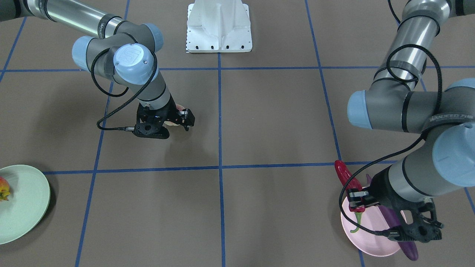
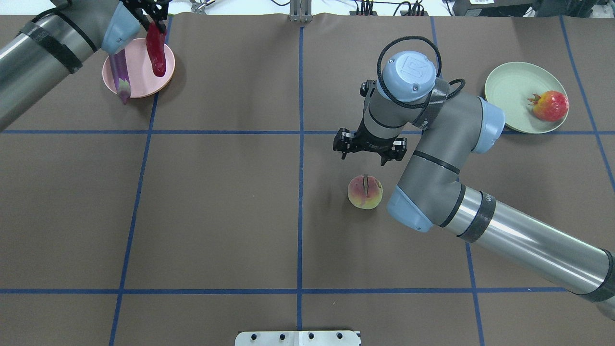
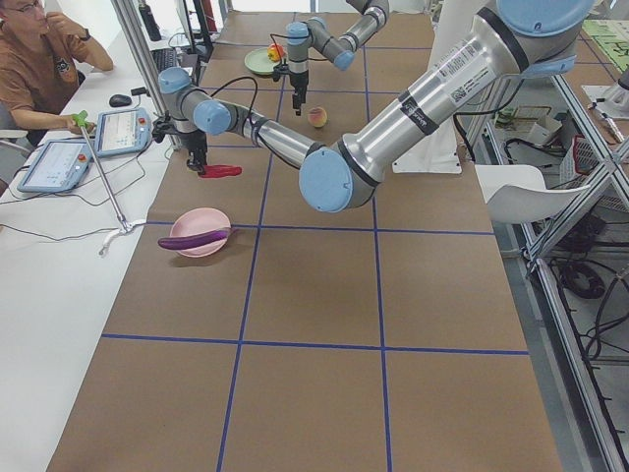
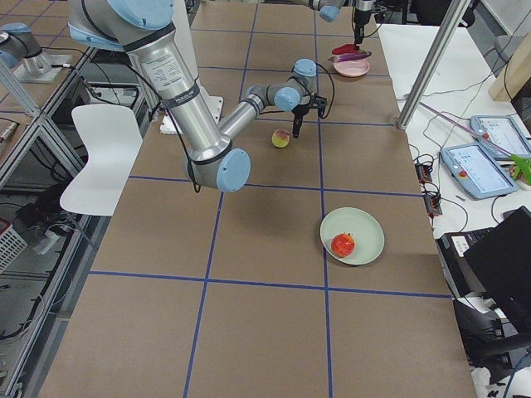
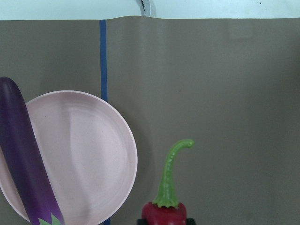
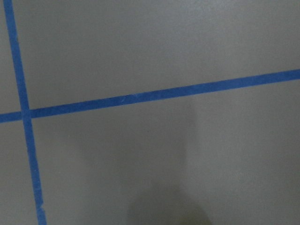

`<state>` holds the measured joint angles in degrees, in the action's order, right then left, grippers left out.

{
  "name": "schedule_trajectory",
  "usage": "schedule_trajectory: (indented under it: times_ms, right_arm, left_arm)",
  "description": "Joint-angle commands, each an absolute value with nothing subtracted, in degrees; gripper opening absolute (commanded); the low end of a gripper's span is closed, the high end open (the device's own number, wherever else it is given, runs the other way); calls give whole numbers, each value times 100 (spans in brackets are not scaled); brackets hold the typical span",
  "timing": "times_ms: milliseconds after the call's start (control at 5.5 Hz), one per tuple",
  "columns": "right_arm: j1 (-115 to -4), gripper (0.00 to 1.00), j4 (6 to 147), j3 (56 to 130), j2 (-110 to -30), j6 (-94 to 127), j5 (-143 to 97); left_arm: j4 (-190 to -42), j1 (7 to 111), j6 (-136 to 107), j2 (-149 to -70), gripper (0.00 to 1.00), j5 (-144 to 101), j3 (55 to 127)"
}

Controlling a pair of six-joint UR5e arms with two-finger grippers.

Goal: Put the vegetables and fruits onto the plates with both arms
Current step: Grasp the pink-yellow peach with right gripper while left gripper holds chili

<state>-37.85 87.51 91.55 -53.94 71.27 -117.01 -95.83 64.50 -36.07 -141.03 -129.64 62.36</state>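
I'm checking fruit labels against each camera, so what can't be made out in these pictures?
Peach: front-facing view, mostly hidden behind the right gripper.
Pomegranate: front-facing view, cut off by the left edge.
Eggplant far end: overhead view, covered by the left arm.
Right wrist view: only table and blue tape, no fruit.

I count two plated.
Eggplant (image 2: 120,79) across pink plate (image 2: 141,79), chili (image 2: 156,53) held aloft; pomegranate (image 2: 550,105) on green plate (image 2: 509,91), peach (image 2: 365,192) unplated.

At the desk's (image 2: 240,192) far left, the eggplant (image 2: 120,77) lies across the left plate (image 2: 141,79), overhanging its rim, with the chili pepper (image 2: 156,53) held in the left gripper (image 1: 355,200) above it. The peach (image 2: 365,192) sits on the desk right of centre. The pomegranate-like fruit (image 2: 550,105) lies on the right plate (image 2: 509,86) at far right.
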Motion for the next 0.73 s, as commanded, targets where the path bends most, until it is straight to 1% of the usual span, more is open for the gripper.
schedule_trajectory:
  times_ms: [0,545]
  right_arm:
    - [-3753,100,8982,9220,-5457,7137,-11620]
    - [-3525,100,8991,9211,-5467,7137,-11531]
  left_arm:
    - [-9624,6478,-3498,-13984,0,-12973,6214]
    - [-9615,6486,-3331,-13948,0,-12973,6214]
